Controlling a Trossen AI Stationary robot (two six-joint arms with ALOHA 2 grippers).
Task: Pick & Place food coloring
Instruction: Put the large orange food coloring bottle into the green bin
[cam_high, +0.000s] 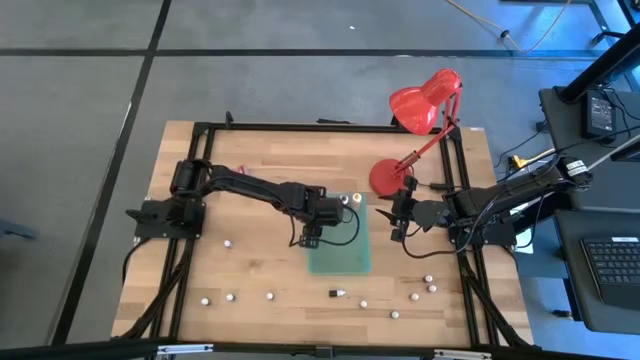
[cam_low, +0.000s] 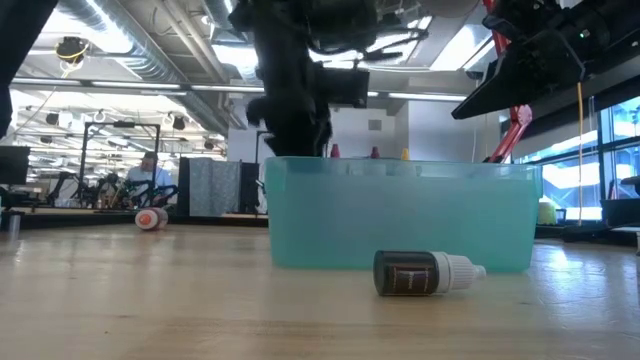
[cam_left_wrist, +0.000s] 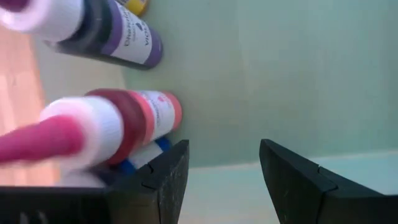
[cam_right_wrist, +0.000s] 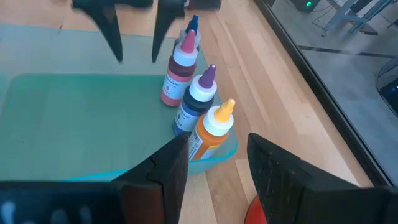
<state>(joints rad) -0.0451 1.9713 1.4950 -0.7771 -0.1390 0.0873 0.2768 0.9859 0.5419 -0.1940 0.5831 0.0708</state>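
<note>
While over bin (cam_low: 400, 215), left fingers (cam_left_wrist: 168, 180) apart.

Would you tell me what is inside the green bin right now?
Four bottles stand along one edge of the green bin: blue, pink, purple and orange. The floor behind them is hidden.

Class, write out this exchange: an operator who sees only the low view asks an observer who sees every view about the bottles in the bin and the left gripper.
Operator: How many bottles stand in the bin?
Observer: Four, in a row along one wall of the bin: blue bottle, red bottle, purple bottle, orange bottle.
Operator: Is the left gripper holding one?
Observer: No. The left gripper is open and empty, with bare bin floor between its fingers.
</note>
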